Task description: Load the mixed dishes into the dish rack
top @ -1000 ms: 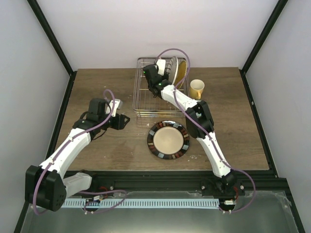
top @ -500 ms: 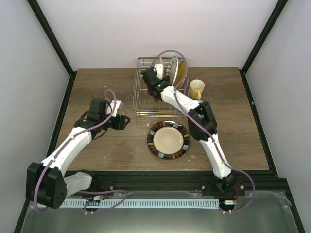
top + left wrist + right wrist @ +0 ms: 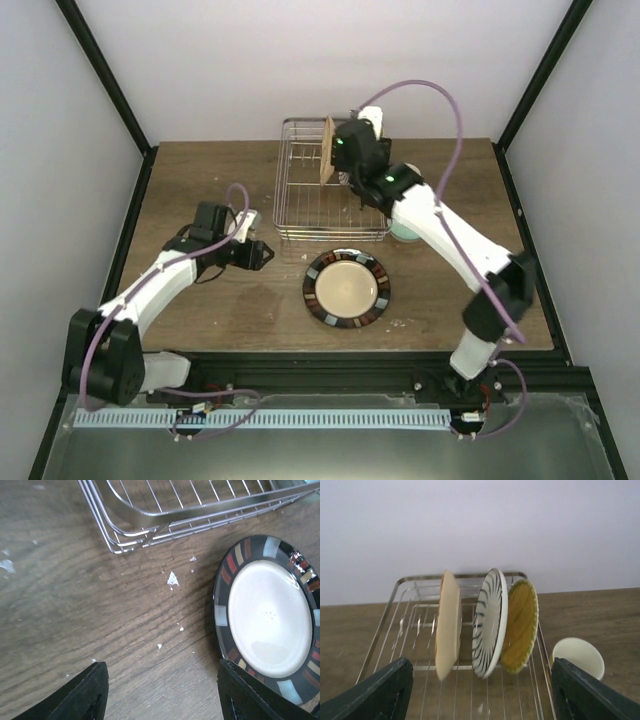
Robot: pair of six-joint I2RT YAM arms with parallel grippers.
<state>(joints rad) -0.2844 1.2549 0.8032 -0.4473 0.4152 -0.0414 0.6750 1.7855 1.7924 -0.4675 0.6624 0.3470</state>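
Observation:
Three plates stand on edge in the dish rack (image 3: 395, 597): a beige one (image 3: 448, 622), a white black-striped one (image 3: 490, 620) and a woven yellow one (image 3: 520, 625). My right gripper (image 3: 480, 695) hangs open in front of them, holding nothing. From above it (image 3: 348, 165) sits over the rack (image 3: 300, 215), beside the beige plate (image 3: 327, 150). A dark-rimmed plate (image 3: 347, 289) lies flat on the table. My left gripper (image 3: 262, 255) is open just left of it, both fingers short of the plate's rim (image 3: 222, 615). The pale yellow mug (image 3: 578, 656) stands right of the rack.
A mint-green bowl (image 3: 405, 232) shows partly under my right forearm, right of the rack. The rack's near corner (image 3: 117, 542) is close ahead of the left gripper. White specks (image 3: 172, 579) dot the wood. Black frame posts border the table's sides.
My right gripper opened and let go of the beige plate, which now stands in the rack. The right arm lifted and its elbow swung far right. My left gripper edged toward the dark-rimmed plate.

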